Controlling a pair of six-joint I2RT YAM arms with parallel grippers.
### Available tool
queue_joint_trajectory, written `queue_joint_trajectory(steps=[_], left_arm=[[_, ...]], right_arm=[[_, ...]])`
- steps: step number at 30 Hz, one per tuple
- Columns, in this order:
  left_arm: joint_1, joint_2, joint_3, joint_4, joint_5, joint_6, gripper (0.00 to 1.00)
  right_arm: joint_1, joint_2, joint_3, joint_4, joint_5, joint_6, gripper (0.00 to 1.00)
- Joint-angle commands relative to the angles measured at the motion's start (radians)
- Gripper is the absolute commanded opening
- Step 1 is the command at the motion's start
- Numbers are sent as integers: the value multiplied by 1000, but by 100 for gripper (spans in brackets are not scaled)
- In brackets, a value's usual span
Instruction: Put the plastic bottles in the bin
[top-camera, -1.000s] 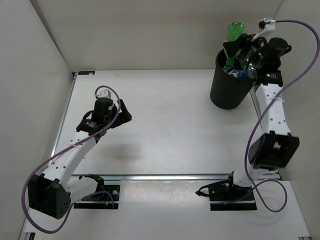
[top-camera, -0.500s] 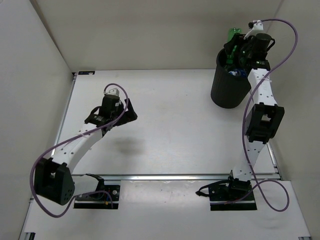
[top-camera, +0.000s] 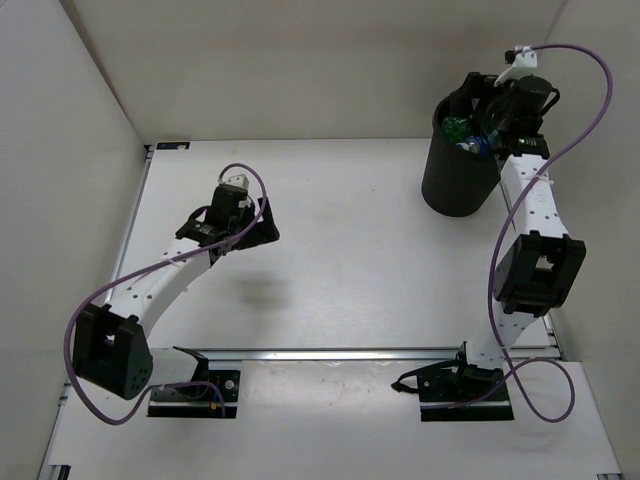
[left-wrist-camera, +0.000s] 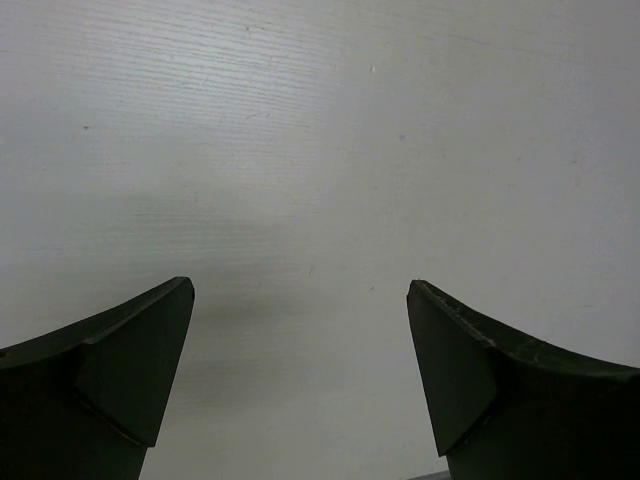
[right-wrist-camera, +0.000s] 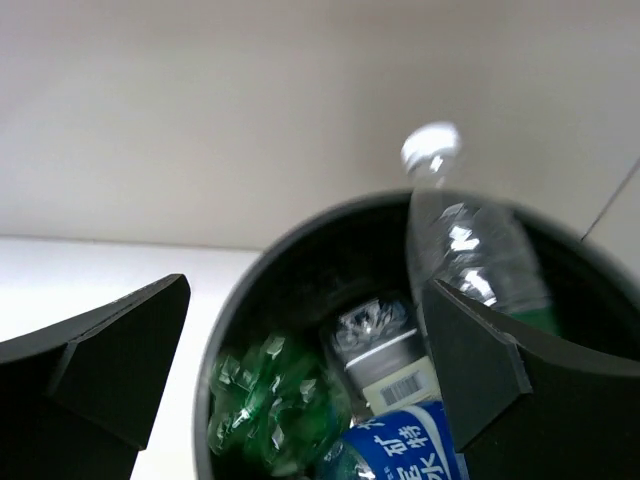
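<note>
- Top view: the bin (top-camera: 455, 185) sits upper right on the bench (top-camera: 350, 260), with the right hand (top-camera: 478, 110) right over its mouth. The left hand (top-camera: 268, 228) hangs left of centre above the bench.
- Left wrist: fingers spread wide, nothing between them, just bench.
- Right wrist: hand wide and empty too. Down in the bin: green bottle (right-wrist-camera: 275, 395) lower left, blue-label bottle (right-wrist-camera: 405, 445) at the bottom, white-capped bottle (right-wrist-camera: 465, 250) leaning up on the right.
</note>
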Motion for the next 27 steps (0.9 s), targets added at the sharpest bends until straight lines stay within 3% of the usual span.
queue_joint_trajectory(steps=[1, 6, 11, 16, 24, 27], left_arm=[[-8, -13, 81, -91, -4, 40, 99], [-2, 1, 129, -177, -1, 61, 99], [60, -78, 84, -209, 49, 31, 99], [94, -130, 94, -309, -36, 34, 98], [119, -226, 35, -332, -18, 22, 99], [108, -251, 32, -338, -18, 12, 98]], right_arm=[[24, -77, 86, 12, 54, -31, 99], [43, -112, 232, -374, 77, -3, 99], [168, -325, 22, -592, 189, -19, 99], [268, -563, -312, -664, 192, 79, 99], [423, -726, -452, -802, 237, 125, 100], [416, -760, -488, -812, 229, 138, 99]])
